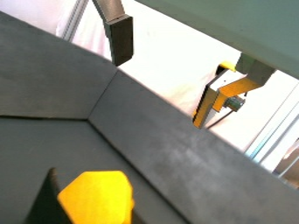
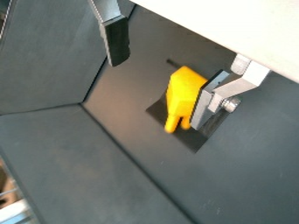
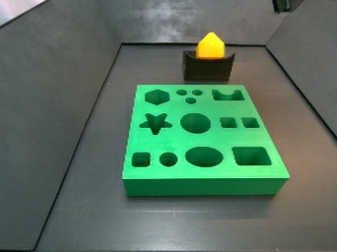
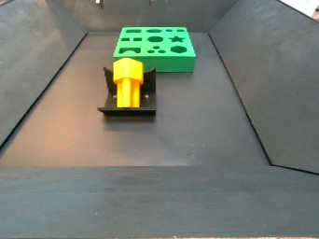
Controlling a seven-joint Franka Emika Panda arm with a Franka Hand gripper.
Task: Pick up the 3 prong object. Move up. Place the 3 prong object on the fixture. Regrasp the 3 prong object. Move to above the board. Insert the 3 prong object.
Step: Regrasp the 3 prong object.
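Dark grey floor and walls fill much of both wrist views, where the claw (image 2: 163, 74) hangs open and empty above the orange-yellow 3 prong object (image 2: 183, 97), whose prongs are partly hidden behind one silver finger (image 2: 216, 98). Both side views show that piece upright in the dark fixture (image 3: 210, 67), apart from the green board (image 4: 156, 47), with the claw mostly out of frame.

The 3 prong object (image 4: 127, 78) rests on the fixture (image 4: 129, 105), near the board (image 4: 156, 47).

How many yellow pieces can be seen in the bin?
1. The piece sits on the fixture, apart from the board. The tool is open above it, not touching. None seems hidden.
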